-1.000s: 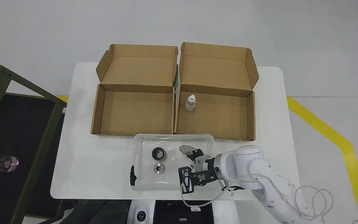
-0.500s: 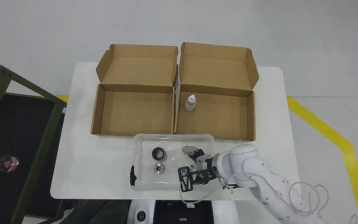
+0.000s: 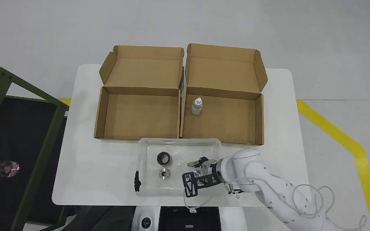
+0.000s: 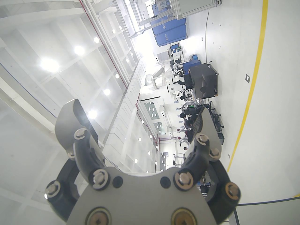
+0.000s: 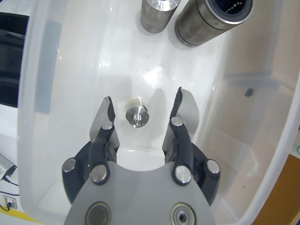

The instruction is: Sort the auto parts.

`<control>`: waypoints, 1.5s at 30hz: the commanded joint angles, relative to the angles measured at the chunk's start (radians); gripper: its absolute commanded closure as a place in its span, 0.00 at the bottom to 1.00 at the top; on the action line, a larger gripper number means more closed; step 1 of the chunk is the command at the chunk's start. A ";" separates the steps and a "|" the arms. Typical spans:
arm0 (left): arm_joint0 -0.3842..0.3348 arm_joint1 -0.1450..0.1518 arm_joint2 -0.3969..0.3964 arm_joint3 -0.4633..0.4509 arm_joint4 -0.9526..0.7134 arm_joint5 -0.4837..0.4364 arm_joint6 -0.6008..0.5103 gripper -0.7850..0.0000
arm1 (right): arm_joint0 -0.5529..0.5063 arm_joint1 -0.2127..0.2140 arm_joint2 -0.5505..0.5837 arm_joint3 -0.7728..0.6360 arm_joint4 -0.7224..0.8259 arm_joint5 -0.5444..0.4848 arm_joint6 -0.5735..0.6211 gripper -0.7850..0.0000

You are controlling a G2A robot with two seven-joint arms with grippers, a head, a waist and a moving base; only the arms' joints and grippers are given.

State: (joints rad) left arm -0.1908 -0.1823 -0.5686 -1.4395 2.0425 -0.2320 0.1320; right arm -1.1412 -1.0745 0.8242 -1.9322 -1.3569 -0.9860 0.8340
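Right jaws partly open, down inside clear plastic tub, either side of one small silver metal plug, not touching it. Left jaws open too, holding nothing. Also in tub: one plain silver metal tube, one dark metal sleeve. On white bench: two brown cardboard boxes, one little white bottle in the right one.
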 commanded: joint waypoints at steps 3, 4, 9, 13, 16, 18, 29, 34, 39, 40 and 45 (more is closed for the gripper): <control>0.000 0.000 0.000 0.000 0.000 0.000 0.000 0.00 | 0.014 0.005 -0.017 0.007 -0.004 0.005 0.005 0.61; 0.000 0.000 0.000 0.000 0.000 0.000 0.000 0.00 | 0.017 0.006 -0.020 0.009 -0.001 0.006 0.006 0.62; 0.000 0.000 0.000 0.000 0.000 0.000 0.000 0.00 | 0.030 0.012 -0.037 0.015 0.016 0.011 0.011 0.78; 0.000 0.000 0.000 0.000 0.000 0.000 0.000 0.00 | 0.037 0.017 -0.044 0.015 0.044 0.016 0.016 1.00; 0.000 0.000 0.000 0.000 0.000 0.000 0.000 0.00 | 0.040 0.019 -0.040 0.006 0.069 0.023 0.021 1.00; 0.000 0.000 0.000 0.000 0.000 0.000 0.000 0.00 | 0.044 0.021 -0.033 -0.003 0.078 0.033 0.019 1.00; 0.000 0.000 0.000 0.000 0.000 0.000 0.000 0.00 | 0.036 0.030 0.033 -0.043 0.100 0.090 -0.126 1.00; 0.000 0.000 0.000 0.000 0.000 0.000 0.000 0.00 | 0.029 0.036 0.067 -0.064 0.076 0.089 -0.199 1.00; 0.000 0.000 0.000 0.000 0.000 0.000 0.000 0.00 | 0.027 0.041 0.102 -0.079 0.076 0.093 -0.277 1.00; 0.000 0.000 0.000 0.000 0.000 0.000 0.000 0.00 | 0.028 0.042 0.110 -0.082 0.076 0.094 -0.291 1.00; 0.000 0.000 0.000 0.000 0.000 0.000 0.000 0.00 | 0.035 0.045 0.140 -0.097 0.067 0.099 -0.338 1.00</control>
State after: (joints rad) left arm -0.1908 -0.1823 -0.5686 -1.4395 2.0425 -0.2320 0.1320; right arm -1.1078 -1.0297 0.9607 -2.0274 -1.2887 -0.8868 0.5018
